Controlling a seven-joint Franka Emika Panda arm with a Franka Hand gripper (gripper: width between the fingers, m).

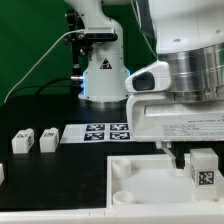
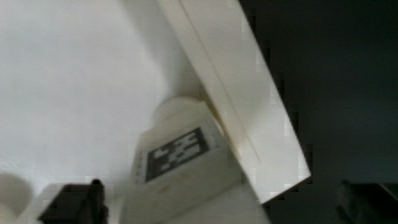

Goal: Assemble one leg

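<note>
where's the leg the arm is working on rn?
In the exterior view the leg sits at lower right, just under the gripper, over the white tray at its right side.

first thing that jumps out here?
The arm's gripper, big in the foreground at the exterior view's right, hangs over a tagged leg standing on the white tray. Two more legs sit at the left by the marker board. The jaws do not grip the leg.

Lower right of the exterior view: leg [image 1: 202, 169] on tray [image 1: 135, 185]; far left: two more legs [image 1: 35, 141]; centre, behind tray: marker board [image 1: 100, 132].
</note>
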